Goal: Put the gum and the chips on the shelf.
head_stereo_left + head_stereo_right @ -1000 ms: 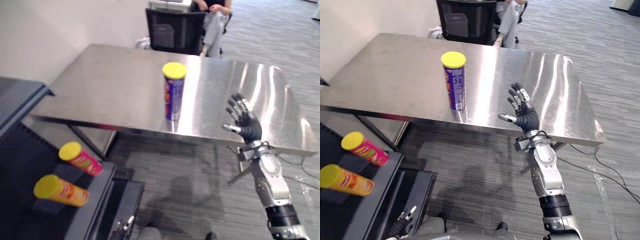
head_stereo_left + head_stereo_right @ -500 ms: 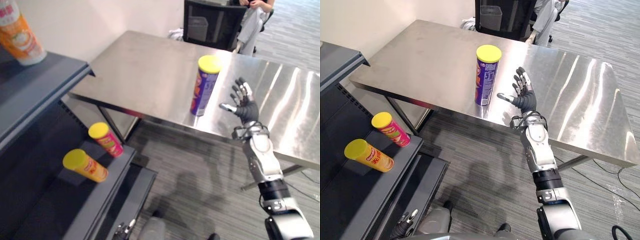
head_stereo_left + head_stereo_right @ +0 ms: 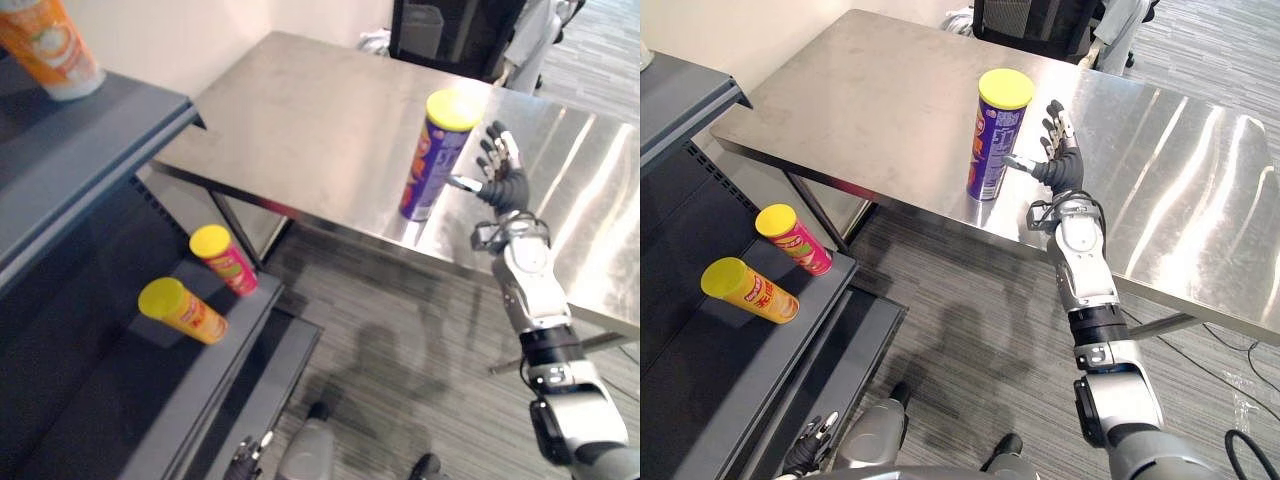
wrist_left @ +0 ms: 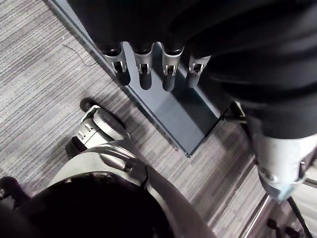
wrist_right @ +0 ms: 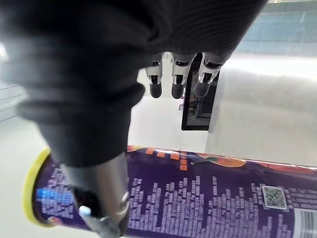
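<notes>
Chips tubes lie nearest on the lower shelf (image 3: 760, 380), just past the left hand (image 4: 144, 74), which hangs low by the shelf's foot, fingers straight, carrying nothing. An orange tube (image 3: 750, 291) with a yellow lid, then a pink tube (image 3: 793, 239) beside it near the shelf's front edge. Up to the table (image 3: 870, 100): the purple chips can (image 3: 996, 135) stands upright close to the front edge. Right hand (image 3: 1062, 165) is just to its right, fingers spread and released, thumb pointing at the can's side; contact, can't tell. An orange bottle (image 3: 45, 45) stands on the upper shelf (image 3: 90, 150). A black chair (image 3: 1030, 20) sits at the far edge.
</notes>
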Robot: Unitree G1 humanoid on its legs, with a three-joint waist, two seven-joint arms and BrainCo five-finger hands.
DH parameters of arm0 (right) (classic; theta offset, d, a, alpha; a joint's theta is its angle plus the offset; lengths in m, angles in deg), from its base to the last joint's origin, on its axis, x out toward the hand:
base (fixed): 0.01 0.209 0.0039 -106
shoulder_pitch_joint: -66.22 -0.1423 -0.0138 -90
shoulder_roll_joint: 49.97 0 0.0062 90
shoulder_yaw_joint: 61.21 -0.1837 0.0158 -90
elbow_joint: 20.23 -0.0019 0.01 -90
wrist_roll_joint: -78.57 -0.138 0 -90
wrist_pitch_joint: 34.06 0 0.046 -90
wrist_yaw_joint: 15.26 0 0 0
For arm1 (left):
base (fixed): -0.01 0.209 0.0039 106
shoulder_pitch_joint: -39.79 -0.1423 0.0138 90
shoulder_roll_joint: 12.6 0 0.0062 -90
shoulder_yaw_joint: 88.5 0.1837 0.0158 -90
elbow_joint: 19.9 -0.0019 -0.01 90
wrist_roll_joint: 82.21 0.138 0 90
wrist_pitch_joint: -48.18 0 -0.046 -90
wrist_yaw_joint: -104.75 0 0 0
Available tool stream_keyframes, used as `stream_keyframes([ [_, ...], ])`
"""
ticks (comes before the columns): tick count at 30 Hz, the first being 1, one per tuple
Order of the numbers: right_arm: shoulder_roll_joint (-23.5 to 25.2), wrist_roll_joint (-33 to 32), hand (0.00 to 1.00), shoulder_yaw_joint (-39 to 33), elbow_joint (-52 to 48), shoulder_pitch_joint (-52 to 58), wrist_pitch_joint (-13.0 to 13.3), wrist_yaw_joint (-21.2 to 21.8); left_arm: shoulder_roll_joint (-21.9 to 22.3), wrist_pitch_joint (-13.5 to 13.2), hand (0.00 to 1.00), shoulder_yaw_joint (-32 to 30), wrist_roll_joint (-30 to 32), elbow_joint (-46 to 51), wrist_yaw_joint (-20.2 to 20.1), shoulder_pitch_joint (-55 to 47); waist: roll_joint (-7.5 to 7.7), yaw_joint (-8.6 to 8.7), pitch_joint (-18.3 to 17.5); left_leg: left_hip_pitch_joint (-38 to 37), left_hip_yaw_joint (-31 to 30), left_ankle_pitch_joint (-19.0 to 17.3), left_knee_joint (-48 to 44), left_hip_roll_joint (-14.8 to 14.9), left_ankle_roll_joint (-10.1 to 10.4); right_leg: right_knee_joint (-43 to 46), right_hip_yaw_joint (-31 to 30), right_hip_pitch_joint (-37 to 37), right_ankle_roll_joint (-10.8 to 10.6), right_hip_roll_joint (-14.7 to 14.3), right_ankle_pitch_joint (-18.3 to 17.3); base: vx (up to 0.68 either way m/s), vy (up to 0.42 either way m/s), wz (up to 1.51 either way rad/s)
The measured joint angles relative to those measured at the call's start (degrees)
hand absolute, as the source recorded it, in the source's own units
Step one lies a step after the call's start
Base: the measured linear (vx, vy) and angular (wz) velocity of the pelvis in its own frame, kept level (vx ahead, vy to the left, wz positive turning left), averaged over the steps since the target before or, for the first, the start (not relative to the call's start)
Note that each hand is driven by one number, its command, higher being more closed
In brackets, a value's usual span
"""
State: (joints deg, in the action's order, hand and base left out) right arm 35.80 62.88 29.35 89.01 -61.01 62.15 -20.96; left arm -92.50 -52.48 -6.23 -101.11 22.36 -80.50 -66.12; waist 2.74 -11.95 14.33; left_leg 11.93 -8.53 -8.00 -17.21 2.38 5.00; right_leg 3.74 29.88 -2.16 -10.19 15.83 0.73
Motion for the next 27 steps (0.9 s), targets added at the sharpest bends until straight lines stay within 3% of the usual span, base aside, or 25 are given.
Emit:
stream_keyframes([
  [23,-3.0,0.0,0.0,4.3,4.7,-5.8,-0.4,5.5,0.7,0.2,0.0,-1.3,0.0,0.4,0.0,0.3,0.15,-2.76,2.2,2.0,-1.4,0.3,-0.7,0.3,0.2,0.4,1.0,0.8,0.0,-0.3,0.0,-0.01,-0.002,0.02],
  [24,-2.9,0.0,1.0,4.5,4.7,-5.8,-0.5,5.6,0.7,0.2,0.0,-1.2,0.0,0.4,0.0,0.3,0.15,-2.78,2.2,2.0,-1.4,0.3,-0.6,0.4,0.2,0.4,1.0,0.9,0.0,-0.4,0.0,-0.03,-0.003,-0.01],
  [27,-2.3,0.0,1.0,4.5,4.8,-5.8,-0.7,5.8,0.6,-0.1,0.0,-1.2,2.4,0.4,0.3,0.5,0.2,-2.81,2.2,1.9,-1.4,0.8,0.1,0.5,0.3,0.4,1.0,1.0,0.0,-0.4,0.0,-0.04,-0.011,0.02],
])
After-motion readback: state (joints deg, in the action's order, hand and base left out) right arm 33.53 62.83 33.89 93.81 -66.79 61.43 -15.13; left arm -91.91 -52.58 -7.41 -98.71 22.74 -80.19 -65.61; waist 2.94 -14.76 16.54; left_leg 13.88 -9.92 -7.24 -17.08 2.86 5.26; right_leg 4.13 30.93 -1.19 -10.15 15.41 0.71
